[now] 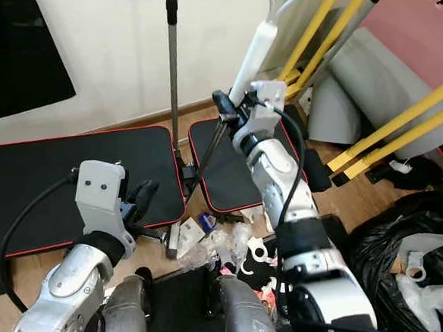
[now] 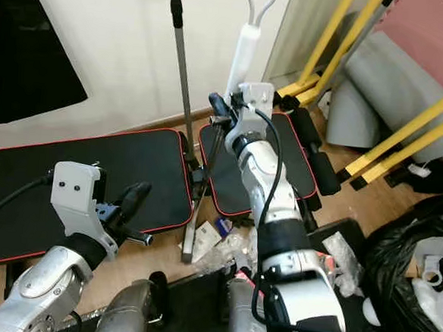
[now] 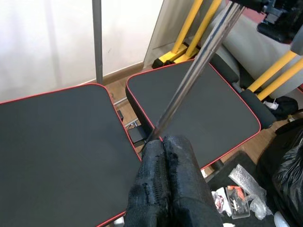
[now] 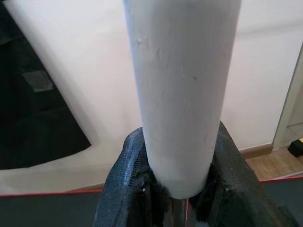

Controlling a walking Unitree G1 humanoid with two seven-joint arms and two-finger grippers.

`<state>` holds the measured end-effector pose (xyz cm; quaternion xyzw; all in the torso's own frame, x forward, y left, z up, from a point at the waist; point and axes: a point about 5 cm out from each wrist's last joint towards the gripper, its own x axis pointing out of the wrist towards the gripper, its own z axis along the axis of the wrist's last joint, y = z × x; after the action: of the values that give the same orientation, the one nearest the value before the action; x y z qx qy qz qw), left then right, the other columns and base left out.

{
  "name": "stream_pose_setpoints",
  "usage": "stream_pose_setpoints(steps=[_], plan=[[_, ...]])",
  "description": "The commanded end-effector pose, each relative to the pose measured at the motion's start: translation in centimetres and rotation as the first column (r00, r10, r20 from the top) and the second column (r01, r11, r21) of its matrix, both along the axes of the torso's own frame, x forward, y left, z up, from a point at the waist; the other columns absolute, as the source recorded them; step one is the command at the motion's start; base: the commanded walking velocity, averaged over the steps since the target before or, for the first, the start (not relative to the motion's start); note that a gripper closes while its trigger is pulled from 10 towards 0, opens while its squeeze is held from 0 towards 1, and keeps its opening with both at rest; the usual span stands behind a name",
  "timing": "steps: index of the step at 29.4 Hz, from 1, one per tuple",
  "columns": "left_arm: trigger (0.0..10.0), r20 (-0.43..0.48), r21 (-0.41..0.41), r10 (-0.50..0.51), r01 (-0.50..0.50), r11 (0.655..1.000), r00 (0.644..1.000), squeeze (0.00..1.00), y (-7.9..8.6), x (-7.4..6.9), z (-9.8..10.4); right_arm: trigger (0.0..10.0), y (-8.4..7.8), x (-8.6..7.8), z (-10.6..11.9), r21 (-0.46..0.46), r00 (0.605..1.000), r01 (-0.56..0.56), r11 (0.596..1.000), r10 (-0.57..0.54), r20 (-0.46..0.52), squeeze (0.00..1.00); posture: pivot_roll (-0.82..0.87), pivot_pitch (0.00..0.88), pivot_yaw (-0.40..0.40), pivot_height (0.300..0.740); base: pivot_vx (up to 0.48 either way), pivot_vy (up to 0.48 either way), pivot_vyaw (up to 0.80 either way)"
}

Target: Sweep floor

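My right gripper [image 1: 227,109] is raised in front of me and shut on the broom's white handle [image 1: 256,51], with black fingers [image 4: 120,189] on both sides of it. The broom's thin metal shaft [image 1: 209,154] slants down from there toward the floor between two black mats. My left gripper [image 1: 143,195] is low at the left, over the edge of the left mat [image 1: 61,170], with its fingers [image 3: 163,189] pressed together. The shaft [image 3: 189,75] passes just beyond their tips. A heap of wrappers and scraps [image 1: 227,246] lies on the wooden floor by my feet.
A second upright pole with a black grip [image 1: 172,71] stands between the mats. Yellow frame bars [image 1: 407,122] and a grey padded roll [image 1: 364,77] are at the back right. Black rubbish bags [image 1: 421,248] sit on the right, and a white wall is behind.
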<state>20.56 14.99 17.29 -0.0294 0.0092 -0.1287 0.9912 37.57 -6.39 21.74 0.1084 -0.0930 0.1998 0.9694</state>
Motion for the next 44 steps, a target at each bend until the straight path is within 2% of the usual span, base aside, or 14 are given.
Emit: stream_pose_setpoints(steps=[1,2,7,9,18,21,22,23,24,26,27,36,40,44], plan=[[10.0,-0.034,-0.002,0.021,-0.021,1.0,0.999,0.0,0.0,-0.3,-0.4,10.0,-0.4,0.1,-0.6,0.005,1.0,0.011,1.0,-0.011,-0.015,0.16,-0.06,0.41,-0.189,0.74,0.0,0.0,0.0],[10.0,-0.036,-0.001,0.021,-0.021,1.0,0.999,0.0,0.0,-0.4,-0.3,10.0,-0.3,0.1,-1.2,-0.028,1.0,-0.001,1.0,0.0,-0.03,1.0,-0.06,0.41,-0.189,0.74,0.0,0.0,0.0],[10.0,-0.04,0.0,0.021,-0.021,1.0,0.999,0.0,0.0,-0.4,-0.3,10.0,-0.4,0.0,-2.4,-0.099,0.997,-0.01,0.995,0.003,-0.073,1.0,-0.06,0.408,-0.189,0.74,0.0,0.0,0.0],[10.0,-0.044,0.0,0.021,-0.021,1.0,0.999,0.0,0.0,-0.2,-0.3,10.0,-1.2,-0.3,-3.9,-0.145,0.993,0.001,0.989,-0.018,-0.119,1.0,-0.06,0.404,-0.188,0.74,0.0,0.0,0.0],[10.0,-0.049,-0.001,0.018,-0.018,1.0,0.999,0.0,0.0,0.2,-0.5,10.0,-2.2,-2.0,-4.7,-0.088,0.987,-0.06,0.994,0.046,-0.155,1.0,-0.08,0.38,-0.186,0.74,0.0,0.0,0.0],[10.0,-0.048,0.0,0.016,-0.016,1.0,0.999,0.0,0.0,0.7,-0.7,10.0,-3.6,-4.6,-5.1,-0.069,0.981,-0.094,0.993,0.081,-0.177,1.0,-0.09,0.36,-0.183,0.74,0.0,0.0,0.0],[10.0,-0.048,0.0,0.016,-0.016,1.0,0.999,0.0,0.0,0.7,-0.7,10.0,-3.6,-4.6,-5.1,-0.069,0.981,-0.094,0.993,0.081,-0.177,1.0,-0.09,0.36,-0.183,0.74,0.0,0.0,0.0],[10.0,-0.048,0.002,0.016,-0.015,1.0,0.999,0.0,-0.1,0.9,-0.7,10.0,-4.1,-5.2,-5.4,-0.073,0.979,-0.084,0.994,0.068,-0.19,0.76,-0.09,0.352,-0.181,0.74,0.0,0.0,0.0],[10.0,-0.049,0.003,0.014,-0.014,1.0,0.999,0.0,-0.1,1.1,-0.8,10.0,-4.6,-5.5,-5.8,-0.085,0.975,-0.051,0.995,0.031,-0.222,0.13,-0.1,0.347,-0.18,0.74,0.0,0.0,0.0],[10.0,-0.049,0.003,0.014,-0.014,1.0,0.999,0.0,-0.1,1.1,-0.8,10.0,-4.6,-5.5,-5.8,-0.085,0.975,-0.051,0.995,0.031,-0.222,0.13,-0.1,0.347,-0.18,0.74,0.0,0.0,0.0],[10.0,-0.055,0.007,0.013,-0.013,1.0,0.998,0.0,-0.1,1.3,-0.9,10.0,-5.5,-5.7,-6.2,-0.078,0.964,0.026,0.997,-0.046,-0.262,0.0,-0.1,0.338,-0.179,0.74,0.0,0.0,0.0],[10.0,-0.071,0.011,0.02,-0.019,1.0,0.997,0.0,0.0,2.4,-1.4,10.0,-7.6,-7.3,-6.7,-0.001,0.916,0.151,0.988,-0.141,-0.375,0.0,-0.12,0.28,-0.17,0.74,0.0,0.0,0.0],[10.0,-0.084,-0.012,0.048,-0.049,0.999,0.995,0.0,0.5,3.0,-1.6,10.0,-8.4,-8.1,-6.5,0.005,0.919,0.131,0.991,-0.119,-0.375,0.0,-0.12,0.251,-0.162,0.74,0.0,0.0,0.0],[10.0,-0.108,-0.021,0.086,-0.089,0.996,0.99,0.0,1.3,3.8,-1.9,10.0,-10.1,-9.6,-6.2,-0.063,0.937,0.108,0.992,-0.123,-0.326,0.0,-0.12,0.234,-0.155,0.74,0.0,0.0,0.0]])
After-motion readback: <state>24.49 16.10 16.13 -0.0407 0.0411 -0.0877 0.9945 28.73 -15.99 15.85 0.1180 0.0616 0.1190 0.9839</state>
